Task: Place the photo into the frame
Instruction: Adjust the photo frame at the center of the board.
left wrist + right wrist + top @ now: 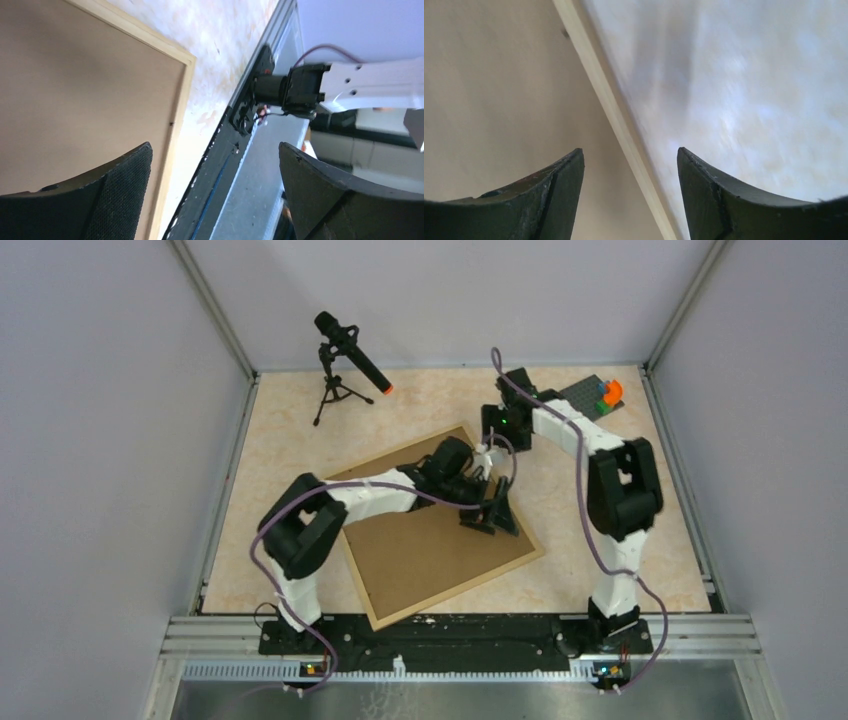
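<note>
The frame (534, 553), thin light wood, lies turned at an angle on the table with a brown backing board (420, 550) filling it. The photo is out of view. My left gripper (495, 512) hovers over the frame's right side, open with nothing between its fingers. In the left wrist view the frame's strip (178, 115) runs past the left finger (125, 195). My right gripper (489, 456) is at the frame's far right edge. In the right wrist view it (630, 160) stands open astride the frame strip (611, 112) without touching it.
A black microphone on a small tripod (345, 365) stands at the back left. A dark plate with coloured bricks (600, 393) sits at the back right corner. Grey walls close in three sides, and a metal rail (460, 630) carrying the arm bases runs along the near edge.
</note>
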`<action>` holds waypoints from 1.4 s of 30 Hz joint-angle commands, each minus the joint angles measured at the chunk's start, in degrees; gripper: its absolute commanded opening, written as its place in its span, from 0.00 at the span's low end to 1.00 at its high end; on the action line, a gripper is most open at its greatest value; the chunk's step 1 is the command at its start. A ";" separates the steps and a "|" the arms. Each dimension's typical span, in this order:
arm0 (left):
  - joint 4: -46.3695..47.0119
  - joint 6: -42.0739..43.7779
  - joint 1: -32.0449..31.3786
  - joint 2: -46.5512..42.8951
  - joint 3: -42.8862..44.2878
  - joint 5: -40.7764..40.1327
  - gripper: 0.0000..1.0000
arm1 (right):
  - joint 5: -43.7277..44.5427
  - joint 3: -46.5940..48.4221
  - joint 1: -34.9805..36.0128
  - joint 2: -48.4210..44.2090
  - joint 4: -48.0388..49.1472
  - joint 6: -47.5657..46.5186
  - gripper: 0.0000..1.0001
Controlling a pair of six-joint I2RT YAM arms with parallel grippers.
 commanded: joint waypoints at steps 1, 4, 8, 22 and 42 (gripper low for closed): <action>-4.76 8.16 8.86 -15.45 -5.66 -2.18 0.99 | 1.48 -16.96 -2.59 -21.41 -1.40 3.83 0.68; -5.94 10.47 13.43 -22.41 -9.82 -2.92 0.99 | 8.31 -28.15 -1.23 -32.17 -3.55 8.21 0.68; -7.49 12.48 17.36 -29.92 -11.81 -8.15 0.99 | 10.13 -41.08 5.00 -43.33 -5.03 23.64 0.67; -8.93 13.41 19.17 -34.23 -11.60 -15.91 0.99 | 12.37 -57.90 13.94 -41.02 6.61 58.06 0.45; 0.84 5.89 19.65 -24.35 -19.69 -2.92 0.99 | -15.63 -36.72 -12.61 -15.65 29.26 -2.04 0.00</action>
